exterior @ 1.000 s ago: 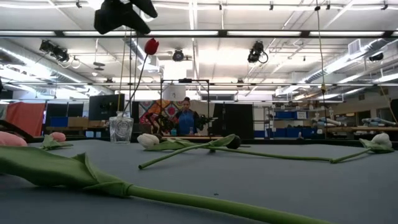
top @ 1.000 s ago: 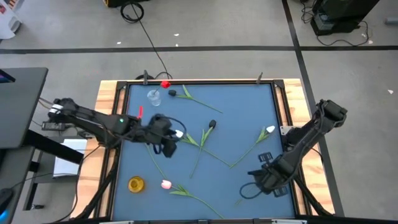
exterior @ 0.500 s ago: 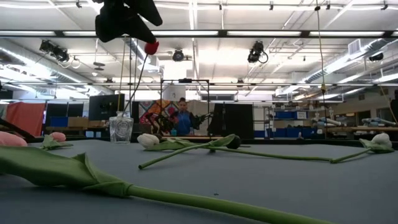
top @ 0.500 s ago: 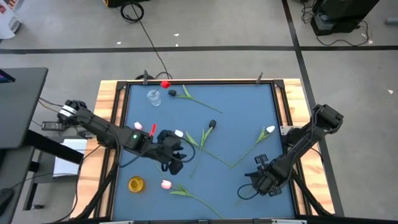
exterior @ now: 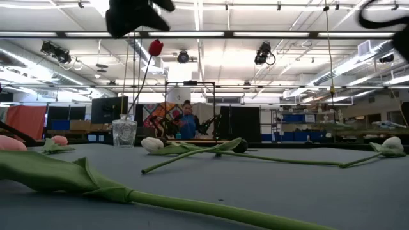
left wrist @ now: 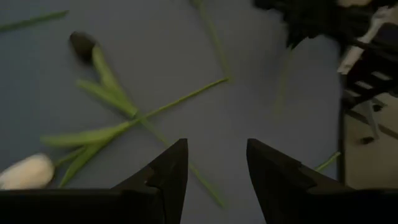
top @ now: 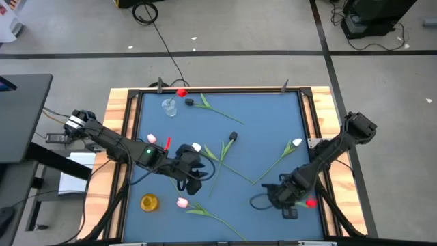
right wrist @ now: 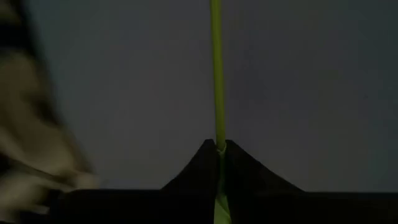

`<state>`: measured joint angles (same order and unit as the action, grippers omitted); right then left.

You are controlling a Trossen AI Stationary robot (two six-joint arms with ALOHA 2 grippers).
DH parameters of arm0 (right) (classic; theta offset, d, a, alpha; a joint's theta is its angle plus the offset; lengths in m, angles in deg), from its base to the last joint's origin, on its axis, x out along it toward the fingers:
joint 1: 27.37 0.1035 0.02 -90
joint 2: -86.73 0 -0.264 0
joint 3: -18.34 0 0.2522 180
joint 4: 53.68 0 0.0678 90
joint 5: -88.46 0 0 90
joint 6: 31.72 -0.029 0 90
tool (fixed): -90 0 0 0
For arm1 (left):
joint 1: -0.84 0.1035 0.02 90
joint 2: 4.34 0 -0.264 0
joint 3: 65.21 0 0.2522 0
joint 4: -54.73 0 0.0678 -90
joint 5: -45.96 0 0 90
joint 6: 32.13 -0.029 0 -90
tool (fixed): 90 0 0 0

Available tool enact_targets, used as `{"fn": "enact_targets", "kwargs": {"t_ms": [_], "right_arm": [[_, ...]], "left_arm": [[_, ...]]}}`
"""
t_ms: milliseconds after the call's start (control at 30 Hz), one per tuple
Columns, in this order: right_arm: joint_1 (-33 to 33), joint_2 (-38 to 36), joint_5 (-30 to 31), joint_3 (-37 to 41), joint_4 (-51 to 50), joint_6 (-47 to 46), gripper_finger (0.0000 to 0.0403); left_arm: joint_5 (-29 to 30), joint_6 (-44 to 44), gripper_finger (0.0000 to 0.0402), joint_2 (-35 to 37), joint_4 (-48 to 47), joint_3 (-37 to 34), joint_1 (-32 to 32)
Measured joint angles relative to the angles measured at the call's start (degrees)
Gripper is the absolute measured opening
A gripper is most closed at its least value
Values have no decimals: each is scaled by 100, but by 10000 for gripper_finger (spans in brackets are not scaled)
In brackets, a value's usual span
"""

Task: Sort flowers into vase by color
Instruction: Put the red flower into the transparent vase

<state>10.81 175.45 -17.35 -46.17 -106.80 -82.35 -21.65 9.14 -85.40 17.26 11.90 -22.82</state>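
Note:
A red tulip (top: 181,92) stands in the clear glass vase (top: 168,107), upright in the low view (exterior: 155,46). A gold vase (top: 149,202) is near the front left. Two dark tulips (top: 189,102) (top: 233,137), two white ones (top: 196,147) (top: 297,142) and two pink ones (top: 181,202) lie flat on the blue table. My left gripper (top: 192,174) hovers open above the white and dark tulips (left wrist: 214,168). My right gripper (top: 276,198), at the front right, is shut on a green stem (right wrist: 217,149); that flower's red head is in view. My right gripper pinches a thin green stem (right wrist: 217,140) between its two shut fingers. The stem runs straight out from the fingertips, in line with them, over the blue table. Whether it is lifted clear, I cannot tell.
Wooden rails (top: 116,137) frame the table, with black clamps at the far edge. Long stems and leaves cross the middle (top: 225,164). One leafy stem lies close to the low camera (exterior: 96,182). A person (exterior: 188,121) stands far behind the table.
My left gripper has moved toward the near edge, from beside the white tulip to just in front of it, staying open. My right gripper has shifted toward the table's left along the near right part of the table. The flowers on the table have kept still.

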Motion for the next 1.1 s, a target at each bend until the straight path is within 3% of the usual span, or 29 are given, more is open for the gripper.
{"fn": "enact_targets", "kwargs": {"t_ms": [233, 533, 800, 1100], "right_arm": [[-1039, -412, -941, -14, 1684, -2115, 22], [-2237, -451, -1428, -21, 4543, -3446, 24], [-2913, -446, -1502, -19, 5311, -3944, 25], [-3214, -448, -1666, -19, 5424, -3990, 26]], "left_arm": [[-260, -1803, 154, 0, 1065, 2, -9], [-290, -3455, 169, 0, 1488, 2, -9], [-372, -4867, 184, -194, 1987, 2, 79], [-186, -5332, 183, -582, 2231, 0, 309]]}}
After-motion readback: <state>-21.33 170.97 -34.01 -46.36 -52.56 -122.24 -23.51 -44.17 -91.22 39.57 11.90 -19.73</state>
